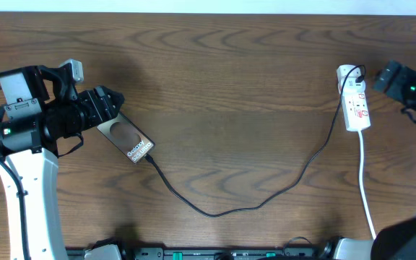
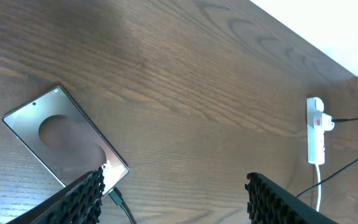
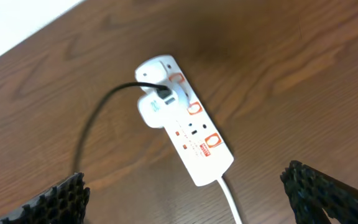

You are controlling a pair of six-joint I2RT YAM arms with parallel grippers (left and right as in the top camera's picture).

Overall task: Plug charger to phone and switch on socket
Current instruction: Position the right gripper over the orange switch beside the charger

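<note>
The bronze-brown phone [image 1: 129, 138] lies flat on the wooden table, slanted, just below my left gripper [image 1: 113, 107]. The charger [image 1: 222, 211], a thin black cable, has its plug tip [image 2: 114, 196] at the phone's lower end and curves across the table to a white adapter [image 3: 153, 109] seated in the socket [image 1: 356, 101]. In the left wrist view my left gripper [image 2: 174, 182] is open over bare wood, one finger overlapping the phone [image 2: 64, 137] corner. My right gripper [image 3: 185, 185] hangs wide open above the socket [image 3: 185, 127], with red-marked switches along its top.
The socket's white cord [image 1: 366, 184] runs down to the table's front edge. The table's far edge [image 1: 208, 13] lies close behind the socket. The right arm [image 1: 410, 87] stands at the right side, next to the strip.
</note>
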